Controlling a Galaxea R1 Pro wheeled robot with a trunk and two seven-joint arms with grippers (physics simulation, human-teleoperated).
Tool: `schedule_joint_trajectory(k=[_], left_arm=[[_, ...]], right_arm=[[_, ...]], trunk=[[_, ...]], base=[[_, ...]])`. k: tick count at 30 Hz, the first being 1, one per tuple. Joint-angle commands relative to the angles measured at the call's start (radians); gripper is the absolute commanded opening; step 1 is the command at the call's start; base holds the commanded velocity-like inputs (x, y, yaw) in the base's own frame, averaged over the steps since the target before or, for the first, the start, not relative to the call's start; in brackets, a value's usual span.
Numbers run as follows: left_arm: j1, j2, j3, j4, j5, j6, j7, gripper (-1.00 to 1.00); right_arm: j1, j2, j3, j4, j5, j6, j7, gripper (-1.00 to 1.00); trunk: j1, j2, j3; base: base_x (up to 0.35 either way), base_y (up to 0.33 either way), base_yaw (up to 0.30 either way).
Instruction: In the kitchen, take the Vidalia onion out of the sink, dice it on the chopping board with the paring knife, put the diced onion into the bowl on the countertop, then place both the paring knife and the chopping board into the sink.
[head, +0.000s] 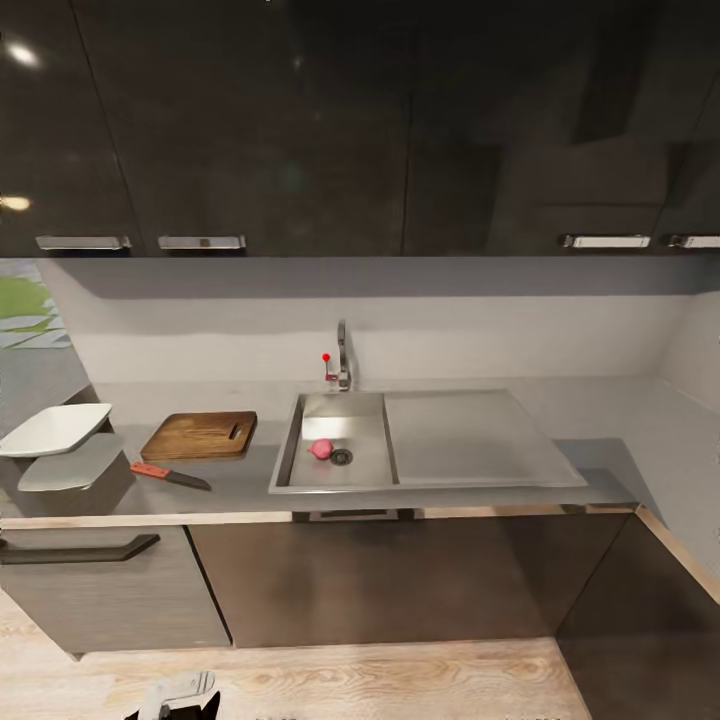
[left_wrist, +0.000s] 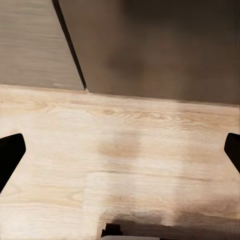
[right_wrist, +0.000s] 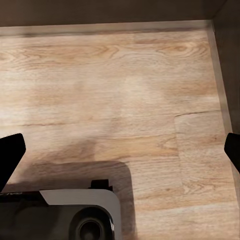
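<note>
Left of the sink sit the bowl, chopping board and knife; the onion rests in the basin beside the drain. Best approach — roll closer first, then reach in from above. Both arms hang low over the wooden floor — left gripper and right gripper spread wide, empty.

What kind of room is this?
Most likely a kitchen: a steel sink with a tap set in a grey countertop, a chopping board with a paring knife beside it, and dark cabinets overhead.
</note>
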Motion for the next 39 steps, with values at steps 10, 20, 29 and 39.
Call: schedule_joint_trajectory(k=[10, 20, 29, 39], left_arm=[[0.0, 0.004, -0.003, 0.008, 0.011, 0.007, 0.008, 1.0], [-0.106, -0.023, -0.001, -0.018, 0.01, 0.026, 0.009, 1.0], [-0.397, -0.073, -0.115, -0.025, 0.011, 0.264, 0.012, 1.0], [-0.653, -0.118, -0.124, -0.017, 0.011, 0.467, 0.013, 1.0]], right_arm=[[-0.001, 0.0, -0.01, 0.0, 0.006, -0.005, 0.007, 1.0], [-0.001, 0.0, -0.01, -0.001, 0.005, -0.005, 0.007, 1.0], [-0.001, -0.004, -0.012, -0.001, 0.004, -0.005, 0.007, 1.0], [-0.001, -0.003, -0.012, -0.002, 0.002, -0.005, 0.006, 1.0]], trunk=[[0.0, -0.002, -0.002], [0.0, -0.002, -0.002], [0.0, -0.002, -0.002], [0.0, -0.002, -0.002]], base=[[-0.294, -0.004, 0.0], [-0.083, -0.023, 0.0], [-0.001, 0.0, 0.0], [0.0, 0.0, 0.0]])
